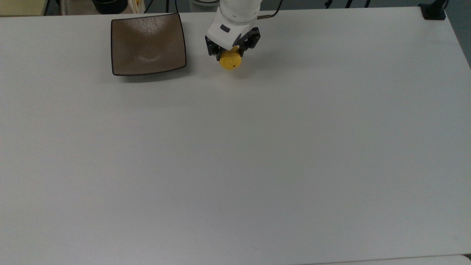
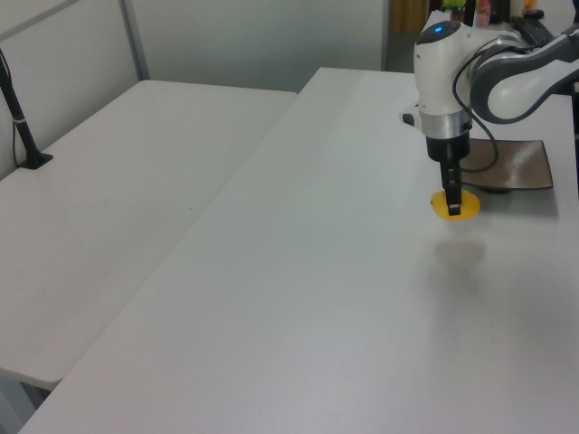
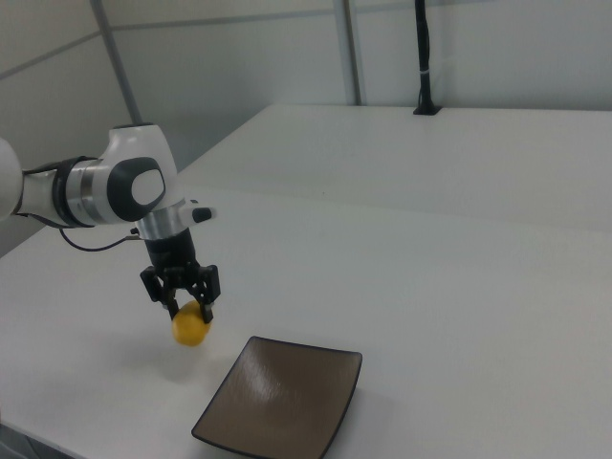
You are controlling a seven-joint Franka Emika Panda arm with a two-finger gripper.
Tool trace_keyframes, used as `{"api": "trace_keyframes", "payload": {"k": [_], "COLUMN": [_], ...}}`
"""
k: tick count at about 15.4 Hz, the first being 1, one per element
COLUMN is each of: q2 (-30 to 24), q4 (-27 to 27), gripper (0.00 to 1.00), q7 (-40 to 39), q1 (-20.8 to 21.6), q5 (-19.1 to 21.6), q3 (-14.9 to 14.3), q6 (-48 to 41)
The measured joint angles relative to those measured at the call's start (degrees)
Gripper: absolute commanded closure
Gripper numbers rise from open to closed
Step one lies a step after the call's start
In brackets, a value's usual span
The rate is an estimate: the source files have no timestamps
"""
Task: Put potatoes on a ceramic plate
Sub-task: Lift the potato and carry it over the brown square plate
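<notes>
Right view had the gripper (image 3: 182,304) clamped on the potato (image 3: 191,326), apparently clear of the desk (image 3: 459,287); carrying it level over the ceramic plate (image 3: 287,402) near the desk's edge, then lowering, seemed wisest.

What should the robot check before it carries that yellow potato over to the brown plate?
1. Claw shut on the potato: ok, pinched from above.
2. Potato clear of the table: ok, its shadow lies apart beneath it in the left view.
3. Ceramic plate free of other items: ok, its surface is bare.
4. Path to the plate: ok, nothing lies between them in the top view.
5. Potato already over the plate: not ok, it hangs beside the plate's edge.
6. Grip firm enough not to slip: cannot tell.
</notes>
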Motion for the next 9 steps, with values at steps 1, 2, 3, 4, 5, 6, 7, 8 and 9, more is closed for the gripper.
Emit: {"api": "trace_keyframes", "payload": {"k": [1, 2, 3, 4, 5, 6, 7, 8, 9], "q2": [-0.06, -0.19, -0.49, -0.75, -1.02, -1.27, -1.44, -1.54, -1.62], "q4": [0.03, 0.09, 0.29, 0.45, 0.68, 0.94, 1.14, 1.36, 1.54], "gripper": [0.42, 0.42, 0.42, 0.42, 0.42, 0.42, 0.42, 0.42, 0.42], "q7": [0.0, 0.0, 0.0, -0.01, -0.01, -0.02, -0.04, -0.05, -0.05], "q1": [-0.23, -0.6, -1.2, -1.56, -1.88, -2.17, -2.28, -2.3, -2.34], "q5": [-0.82, -1.62, -2.53, -3.16, -3.89, -4.39, -4.72, -5.1, -5.62], "q3": [-0.75, -1.52, -2.69, -3.38, -4.21, -5.07, -5.87, -6.65, -7.3], "q6": [0.0, 0.0, 0.0, 0.0, 0.0, 0.0, 0.0, -0.02, -0.04]}}
